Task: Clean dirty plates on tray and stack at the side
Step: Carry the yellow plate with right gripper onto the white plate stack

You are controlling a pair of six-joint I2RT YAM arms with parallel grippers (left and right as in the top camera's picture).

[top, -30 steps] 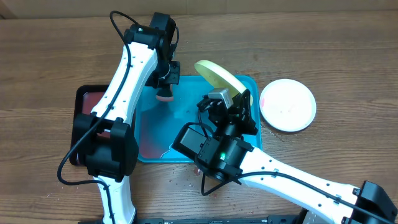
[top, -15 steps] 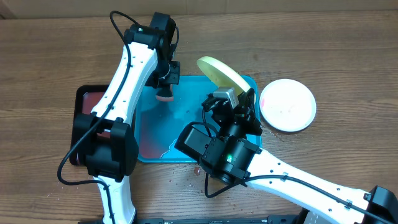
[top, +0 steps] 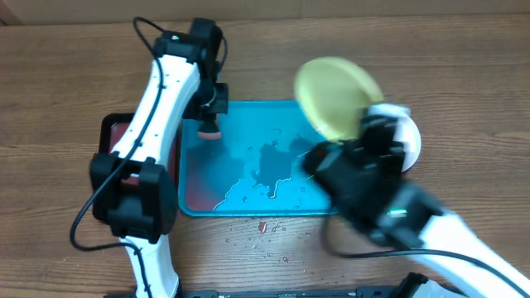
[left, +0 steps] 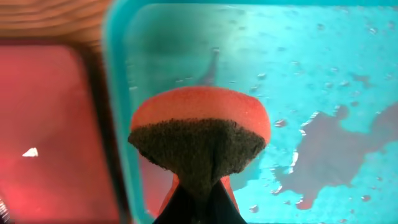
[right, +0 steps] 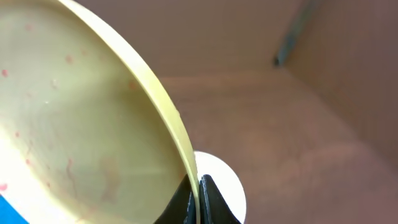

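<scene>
Looking down from the overhead camera, I see the turquoise tray [top: 242,117] in the middle of the frame on the wooden table [top: 464,66]. Its floor is wet, with a red puddle [top: 203,195] pooled in its lower left corner. No plate lies in it.

My left gripper [top: 209,124] sits over the tray's upper left corner, jaws clamped on a sponge [top: 209,132]. In the left wrist view the sponge [left: 202,134] is orange with a dark scouring face, pinched into a wedge between the fingers. It hangs above the tray's left rim, not touching it. A dark red tray [top: 112,132] lies just beside the turquoise one, at frame left.

My right gripper [top: 367,122] is badly blurred from above. Its wrist view shows the jaws pinching the rim of a yellow plate [right: 81,124], which is tilted up on edge and faintly speckled red. From overhead the yellow plate [top: 335,98] is above the tray's upper right corner.

A pale plate [top: 410,141] rests on the table right of the tray, half hidden under my right arm. It also shows beyond the fingertips in the right wrist view. A few red droplets [top: 263,227] spot the table just below the tray.
</scene>
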